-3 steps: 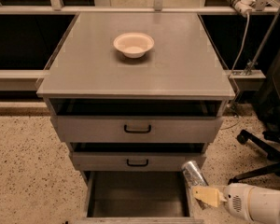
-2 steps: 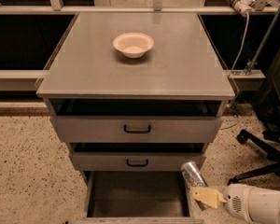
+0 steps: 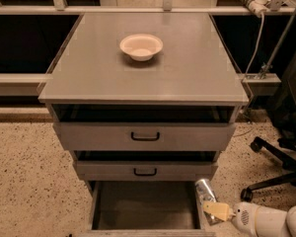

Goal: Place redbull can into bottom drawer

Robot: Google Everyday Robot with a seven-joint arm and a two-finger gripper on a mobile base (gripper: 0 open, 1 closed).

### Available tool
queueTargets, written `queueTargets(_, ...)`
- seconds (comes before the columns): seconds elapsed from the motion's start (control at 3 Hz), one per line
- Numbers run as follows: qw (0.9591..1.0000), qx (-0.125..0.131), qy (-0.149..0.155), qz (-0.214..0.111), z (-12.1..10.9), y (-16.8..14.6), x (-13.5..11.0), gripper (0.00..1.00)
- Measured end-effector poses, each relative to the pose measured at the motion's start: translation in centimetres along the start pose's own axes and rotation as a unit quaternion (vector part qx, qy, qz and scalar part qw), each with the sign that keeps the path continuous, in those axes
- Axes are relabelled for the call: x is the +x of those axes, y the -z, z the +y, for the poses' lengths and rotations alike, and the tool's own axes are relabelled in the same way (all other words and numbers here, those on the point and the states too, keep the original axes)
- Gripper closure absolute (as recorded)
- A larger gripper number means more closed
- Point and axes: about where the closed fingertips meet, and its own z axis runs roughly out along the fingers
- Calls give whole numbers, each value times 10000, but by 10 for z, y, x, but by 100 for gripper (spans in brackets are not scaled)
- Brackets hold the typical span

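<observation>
redbull can | position lower than before, over right wall of open bottom drawer | tool closed around it

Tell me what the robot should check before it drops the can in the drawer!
1. Bottom drawer pulled open: ok.
2. Room inside it: ok, bare grey floor shows.
3. Redbull can held by the gripper, low at the right: ok.
4. Can above the drawer's inside: not ok, it hangs tilted by the right wall.
5. Gap between the can and the middle drawer: cannot tell.
6. Bowl out of the way on the cabinet top: ok.
</observation>
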Motion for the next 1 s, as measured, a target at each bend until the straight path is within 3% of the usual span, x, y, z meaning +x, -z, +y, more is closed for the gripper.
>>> queueTargets(0.33,9968,-88,-760,211,-54,-48,34,100)
queueTargets(0.67,9969,-87,-756,210,-54,-48,34,100)
queueTargets(1.0,9956,-141,-898,229,-70,-74,34,100)
